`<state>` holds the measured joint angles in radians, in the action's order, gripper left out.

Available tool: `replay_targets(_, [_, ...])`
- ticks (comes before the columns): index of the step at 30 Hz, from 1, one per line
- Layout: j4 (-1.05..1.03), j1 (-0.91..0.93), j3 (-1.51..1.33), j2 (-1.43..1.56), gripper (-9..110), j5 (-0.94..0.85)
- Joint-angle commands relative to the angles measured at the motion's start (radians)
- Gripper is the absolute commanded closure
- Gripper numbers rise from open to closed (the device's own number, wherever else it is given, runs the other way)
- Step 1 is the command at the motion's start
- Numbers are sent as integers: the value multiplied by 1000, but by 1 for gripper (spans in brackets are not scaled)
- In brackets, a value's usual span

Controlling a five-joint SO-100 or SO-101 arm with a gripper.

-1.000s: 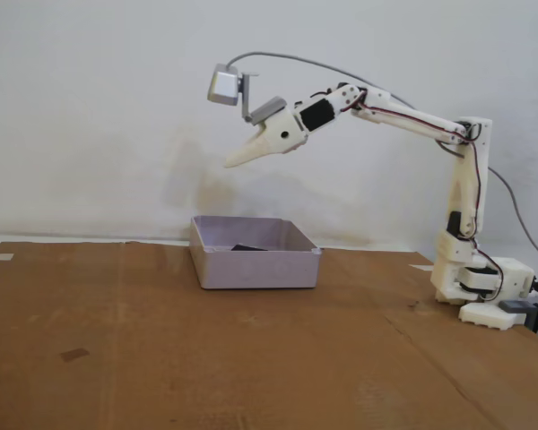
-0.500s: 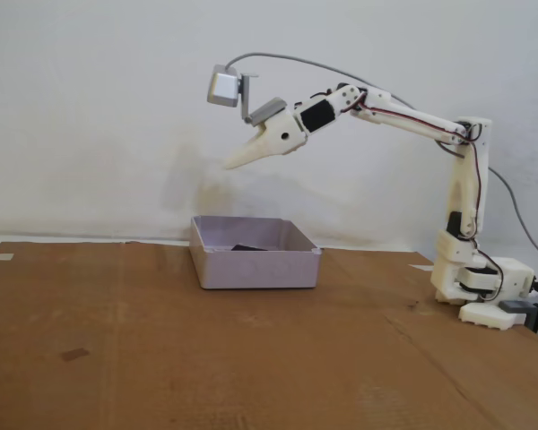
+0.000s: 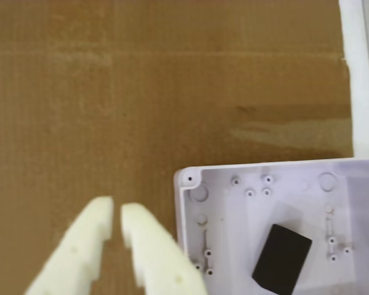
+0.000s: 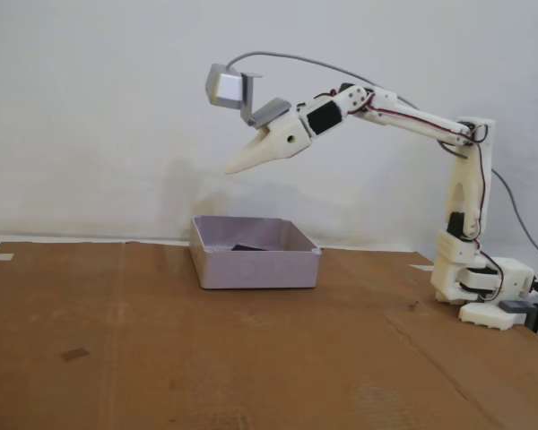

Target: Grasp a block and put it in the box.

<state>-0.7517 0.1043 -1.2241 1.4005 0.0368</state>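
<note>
Writing or labels are showing nowhere in either view. The gripper (image 4: 232, 167) is hanging in the air above the box (image 4: 255, 267), its fingers (image 3: 144, 246) sitting nearly together and holding nothing. The wrist view is showing the black block (image 3: 282, 257) lying flat on the box floor, with the box's screw posts; the fixed view is showing only a dark sliver of it, plus the whole arm (image 4: 412, 121) on the cardboard sheet (image 4: 161, 358).

Open air between gripper (image 4: 230, 167) and open-topped box (image 4: 255, 268) below.
</note>
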Motion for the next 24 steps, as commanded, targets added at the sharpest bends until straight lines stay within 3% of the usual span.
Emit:
replay_targets(1, [5, -9, -2, 213, 101, -6])
replay_targets(24, [18, -12, -661, 715, 101, -5])
